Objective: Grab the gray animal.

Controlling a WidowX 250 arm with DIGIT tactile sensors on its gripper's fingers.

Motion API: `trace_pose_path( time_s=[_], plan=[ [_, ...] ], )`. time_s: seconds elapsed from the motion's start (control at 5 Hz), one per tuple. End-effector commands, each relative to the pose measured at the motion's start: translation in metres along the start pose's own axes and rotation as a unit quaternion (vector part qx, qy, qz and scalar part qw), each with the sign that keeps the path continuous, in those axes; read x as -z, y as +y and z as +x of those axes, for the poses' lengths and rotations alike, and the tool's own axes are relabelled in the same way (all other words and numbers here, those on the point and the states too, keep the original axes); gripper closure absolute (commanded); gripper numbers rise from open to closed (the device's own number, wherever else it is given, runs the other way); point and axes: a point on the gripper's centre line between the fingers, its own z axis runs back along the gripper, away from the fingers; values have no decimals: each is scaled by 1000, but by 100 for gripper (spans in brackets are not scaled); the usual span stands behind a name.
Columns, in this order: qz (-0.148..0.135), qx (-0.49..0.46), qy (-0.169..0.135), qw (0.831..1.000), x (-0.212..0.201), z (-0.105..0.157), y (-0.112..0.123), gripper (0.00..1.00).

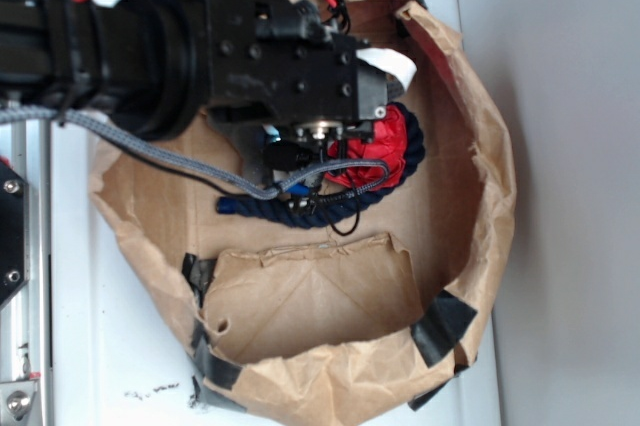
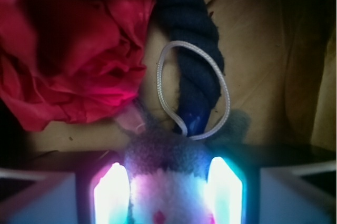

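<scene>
In the wrist view, nearest the camera, the gripper (image 2: 168,192) shows its two glowing fingers (image 2: 110,192) standing on either side of the gray animal (image 2: 167,184). Its fuzzy gray head and cream face with a red cheek dot fill the gap between them, and the jaws look closed against its sides, gripping it. Just beyond the toy a thin white cord loop (image 2: 195,90) lies over the dark navy rope (image 2: 192,45), which curves away along the brown paper. To the left of the rope sits the crumpled red fabric ball (image 2: 73,50).

The exterior view shows none of the toy: the black arm and gripper (image 1: 320,141) cover it. What it adds is the setting: a rolled-down brown paper bag (image 1: 470,146) on a white table (image 1: 110,346), with the rope (image 1: 320,208) curling round the red ball (image 1: 392,146) beside the gripper.
</scene>
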Motion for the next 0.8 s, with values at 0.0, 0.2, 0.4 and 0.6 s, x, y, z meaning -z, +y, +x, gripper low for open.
trace_pose_path(
  time_s=[0.0,0.2,0.4,0.6],
  plan=[
    [-85,44,-123,988,-116,-51,-35,100],
    [-94,52,-148,983,-152,-62,-31,100],
    [-95,48,-143,984,-156,-68,-25,100],
    [-56,36,-113,991,-155,-66,-25,4]
  ],
)
